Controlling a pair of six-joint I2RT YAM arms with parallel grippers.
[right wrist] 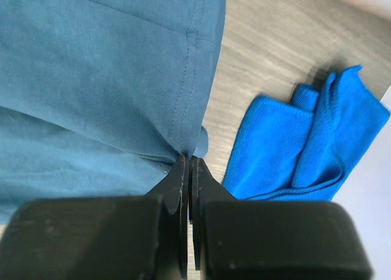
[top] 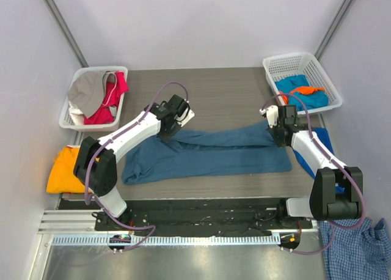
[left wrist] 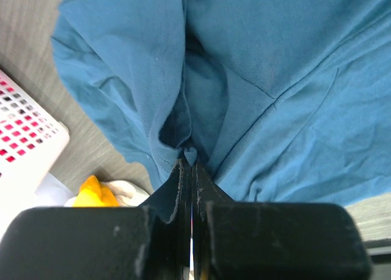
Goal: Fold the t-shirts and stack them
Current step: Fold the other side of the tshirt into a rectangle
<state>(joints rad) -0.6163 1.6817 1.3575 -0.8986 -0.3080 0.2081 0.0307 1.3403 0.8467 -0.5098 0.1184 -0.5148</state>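
Top external: we see the teal-blue t-shirt (top: 208, 158) spread across the table (top: 226, 87), the left gripper (top: 170, 135) pinching its edge at ten o'clock, the right gripper (top: 278, 137) at two o'clock (both jaws pressed tight on cloth).

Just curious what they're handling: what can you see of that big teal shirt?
The teal shirt is soft knit with stitched hems, lying as a long wrinkled band across the table. The left jaws are shut on a bunched fold at its left end, the right jaws on its hemmed edge at the right.
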